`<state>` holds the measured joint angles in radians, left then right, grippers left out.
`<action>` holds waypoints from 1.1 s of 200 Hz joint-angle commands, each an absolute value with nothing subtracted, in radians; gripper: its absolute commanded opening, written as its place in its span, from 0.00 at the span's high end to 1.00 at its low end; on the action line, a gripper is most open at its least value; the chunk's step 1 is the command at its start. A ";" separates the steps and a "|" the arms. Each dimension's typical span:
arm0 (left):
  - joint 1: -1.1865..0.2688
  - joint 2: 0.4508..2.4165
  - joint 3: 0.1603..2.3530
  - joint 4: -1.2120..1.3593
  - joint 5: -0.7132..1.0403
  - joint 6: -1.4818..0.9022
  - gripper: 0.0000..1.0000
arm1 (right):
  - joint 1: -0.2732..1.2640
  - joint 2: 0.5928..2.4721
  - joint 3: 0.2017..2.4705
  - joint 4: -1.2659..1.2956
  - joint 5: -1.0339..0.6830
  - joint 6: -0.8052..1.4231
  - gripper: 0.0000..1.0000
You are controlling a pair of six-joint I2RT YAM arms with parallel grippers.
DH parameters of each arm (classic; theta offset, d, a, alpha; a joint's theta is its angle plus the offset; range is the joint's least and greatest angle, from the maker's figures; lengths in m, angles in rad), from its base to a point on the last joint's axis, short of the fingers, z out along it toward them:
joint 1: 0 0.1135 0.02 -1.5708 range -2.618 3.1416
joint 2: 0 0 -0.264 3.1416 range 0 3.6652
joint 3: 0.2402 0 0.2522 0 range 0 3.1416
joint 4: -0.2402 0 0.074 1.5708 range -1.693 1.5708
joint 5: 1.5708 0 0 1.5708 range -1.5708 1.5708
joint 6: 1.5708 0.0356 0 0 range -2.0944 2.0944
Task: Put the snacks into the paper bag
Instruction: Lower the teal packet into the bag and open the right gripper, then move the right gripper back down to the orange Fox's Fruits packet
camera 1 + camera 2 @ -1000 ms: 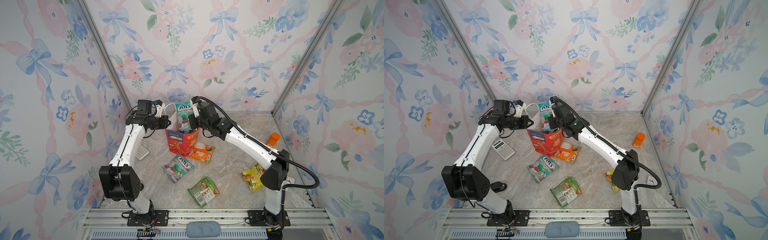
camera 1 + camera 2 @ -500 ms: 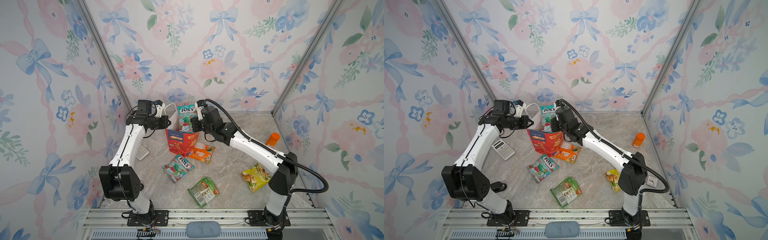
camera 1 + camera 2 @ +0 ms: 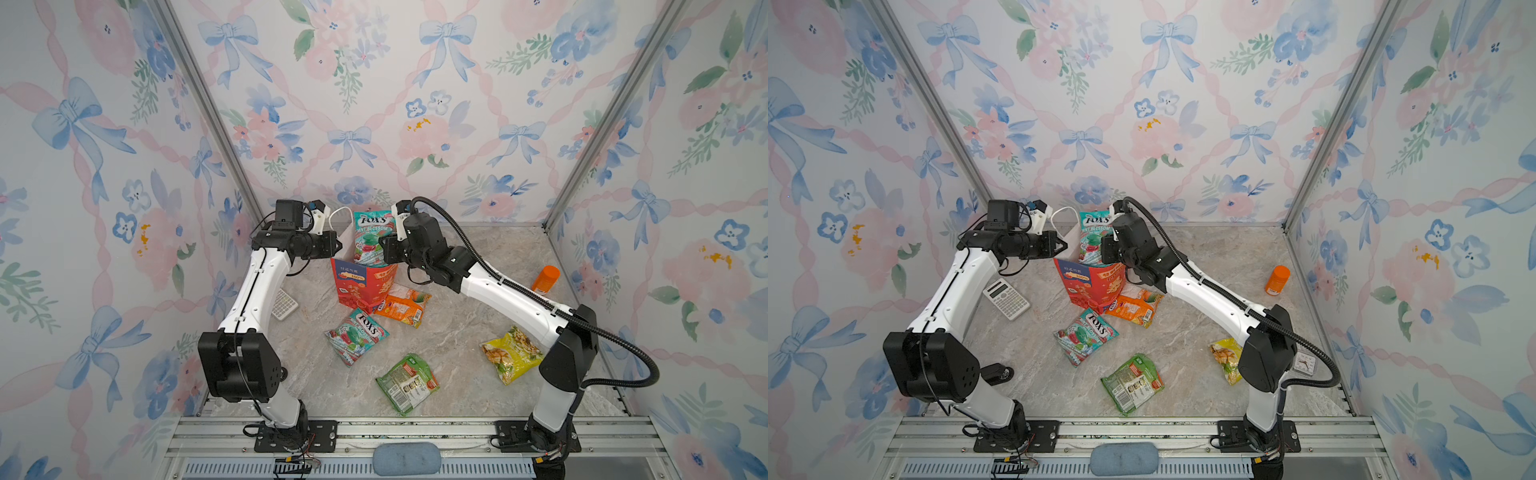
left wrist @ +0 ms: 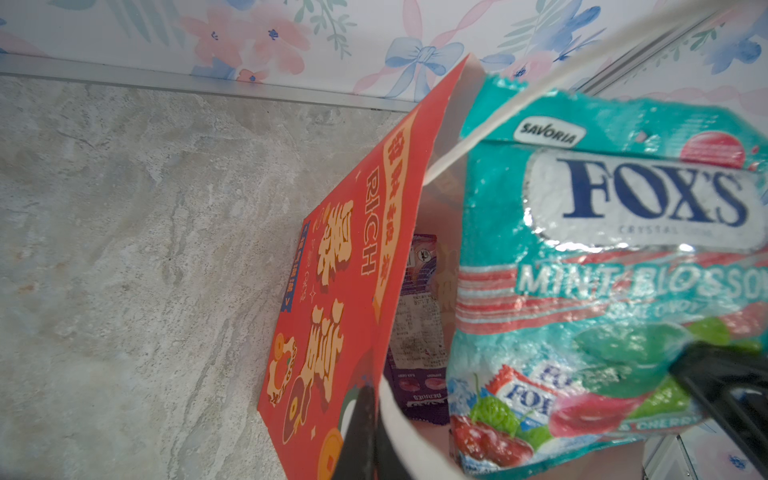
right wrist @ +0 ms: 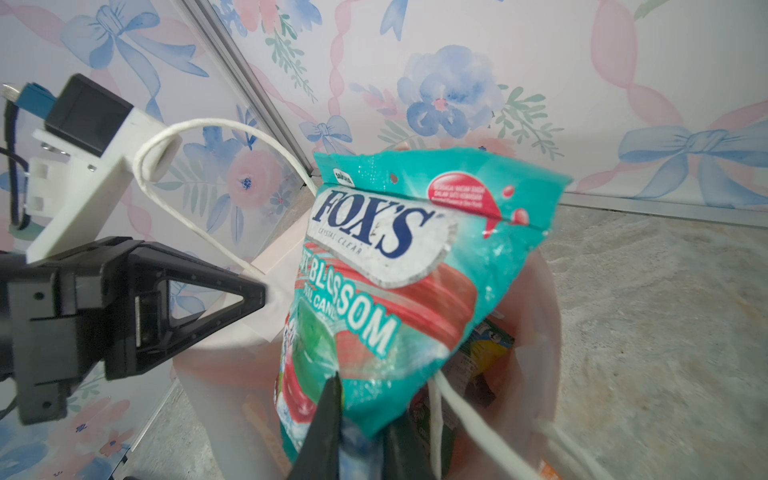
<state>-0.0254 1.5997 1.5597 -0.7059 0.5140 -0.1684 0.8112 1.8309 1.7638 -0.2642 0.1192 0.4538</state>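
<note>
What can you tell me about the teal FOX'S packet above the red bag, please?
The teal packet is crinkly, glossy plastic printed FOX'S Mint Blossom, with red stripes, pictured green and red candies, and a hang hole in its sealed top. It stands nearly upright, label facing the top views, lower end dipping into the open mouth of the red paper bag. The right gripper holds its lower edge, jaws slightly open. Whether a cord handle touches it is unclear.
</note>
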 commanded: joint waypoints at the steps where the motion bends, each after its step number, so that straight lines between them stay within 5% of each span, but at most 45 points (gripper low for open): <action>1: -0.022 1.582 1.548 -0.733 0.523 -0.178 1.00 | 0.807 1.830 1.769 -0.210 0.092 0.486 0.93; 37: -0.021 1.582 1.548 -0.733 0.523 -0.179 1.00 | 0.796 1.815 1.780 -0.209 0.086 0.477 0.41; 61: -0.021 1.585 1.548 -0.733 0.521 -0.176 1.00 | 0.786 1.776 1.787 -0.205 0.097 0.439 0.26; 147: -0.021 1.587 1.548 -0.732 0.520 -0.177 1.00 | 0.732 1.574 1.693 -0.239 0.093 0.350 0.00; 220: -0.022 1.590 1.548 -0.733 0.517 -0.176 1.00 | 0.627 1.420 1.373 -0.401 0.077 0.338 0.04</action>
